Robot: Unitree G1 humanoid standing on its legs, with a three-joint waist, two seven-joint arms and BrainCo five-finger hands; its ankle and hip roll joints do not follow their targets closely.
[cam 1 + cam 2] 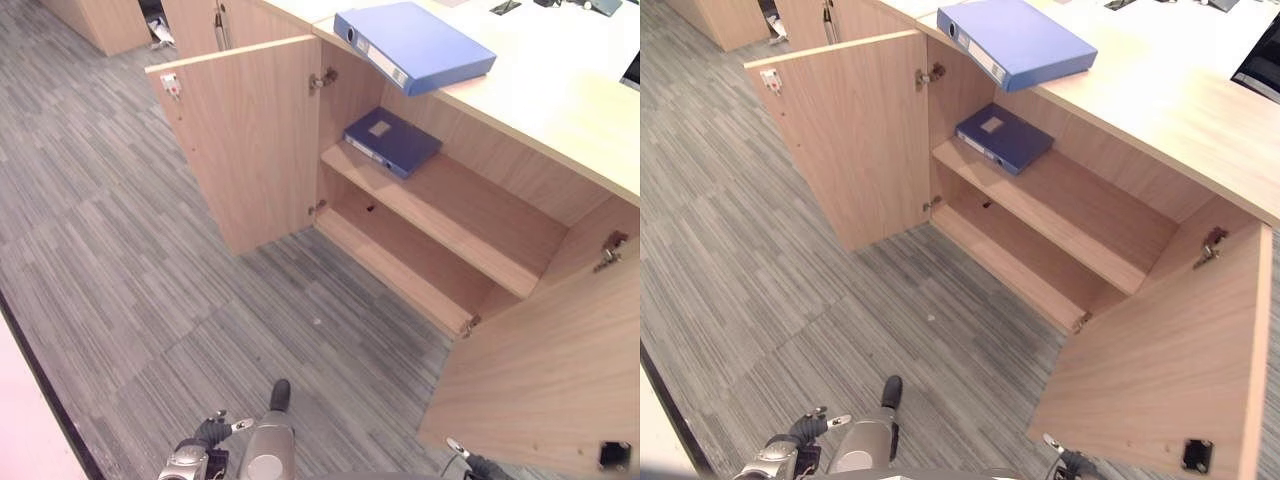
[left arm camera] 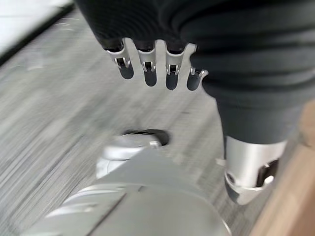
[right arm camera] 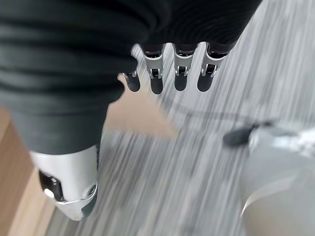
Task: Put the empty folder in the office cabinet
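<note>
Your left hand [image 2: 157, 73] hung low beside the robot, over the grey striped carpet [image 1: 120, 250], with its fingers [image 2: 150, 69] straight in a loose row and the thumb [image 2: 248, 172] apart from them; it held nothing. Your right hand [image 3: 167, 73] hung the same way on the other side, fingers [image 3: 179, 73] straight and relaxed, thumb [image 3: 69, 189] set off to the side, also holding nothing, with the carpet and a wooden edge past it.

Ahead of you stood the office cabinet [image 1: 470, 230] in light wood, both doors swung wide open. The left door [image 1: 250, 140] stood out toward the carpet, and the right door [image 1: 560, 370] stood open close to your right side. Inside, the upper shelf [image 1: 460, 215] carried a dark blue folder [image 1: 392, 140] lying flat near its left end. The lower shelf [image 1: 400, 270] below it was bare wood.

On the cabinet's top [image 1: 560, 110] lay a lighter blue folder [image 1: 415, 45], flat, with one corner reaching out past the front edge just above the dark one. It was well apart from both of your hands.
</note>
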